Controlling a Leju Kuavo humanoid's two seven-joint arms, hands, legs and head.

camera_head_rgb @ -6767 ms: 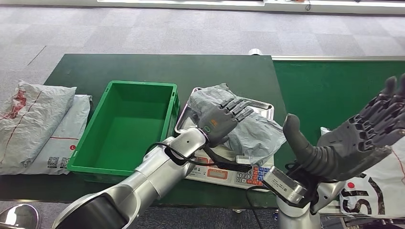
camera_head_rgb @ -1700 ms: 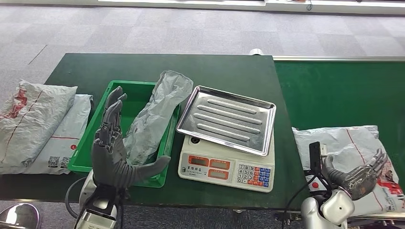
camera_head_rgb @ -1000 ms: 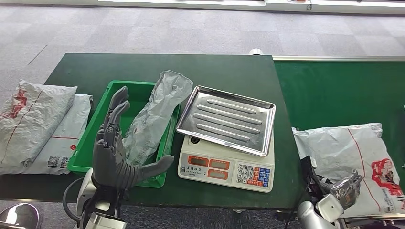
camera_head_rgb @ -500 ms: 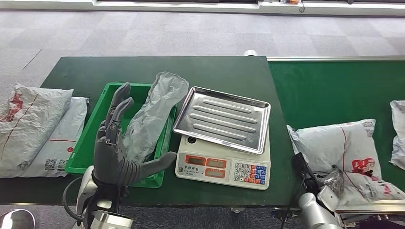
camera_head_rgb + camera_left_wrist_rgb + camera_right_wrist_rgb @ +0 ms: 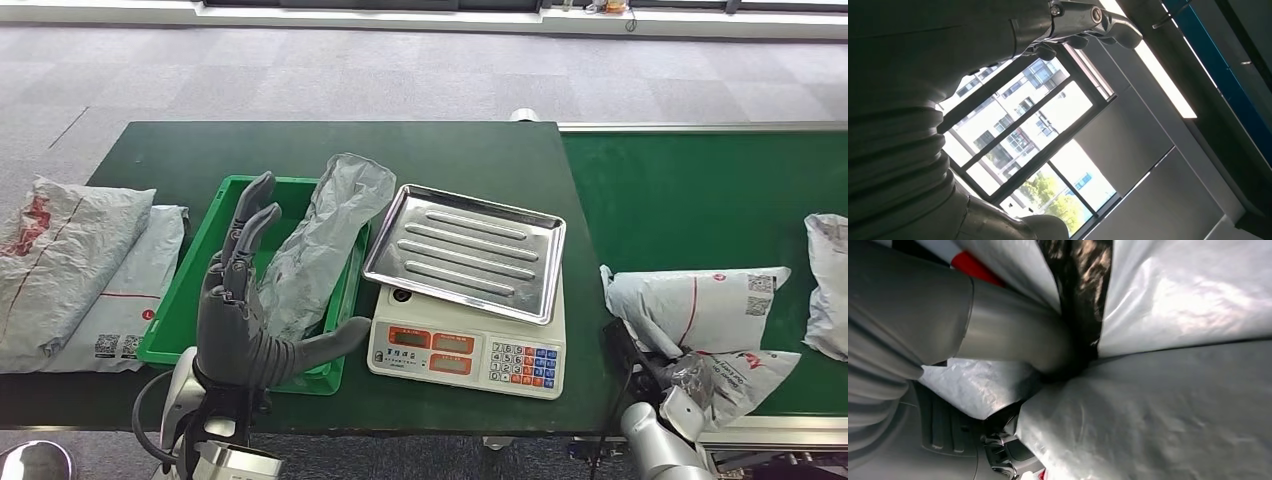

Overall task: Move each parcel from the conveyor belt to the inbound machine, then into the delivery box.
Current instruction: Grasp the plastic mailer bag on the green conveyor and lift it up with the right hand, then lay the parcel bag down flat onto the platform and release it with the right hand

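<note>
Green belt: right hand grips parcel; scale adjacent; left hand spread, empty.

**Three camera views: head, left wrist, right wrist**

Head view: high on the body, facing forward and down over the counter, at middle distance. Left wrist view: close behind the left robot hand, facing upward toward windows and a ceiling light; it shares only that robot hand with the head view. Right wrist view: pressed very near a grey parcel, which fills the frame beside the right robot hand; this parcel appears at the head view's lower right.
</note>
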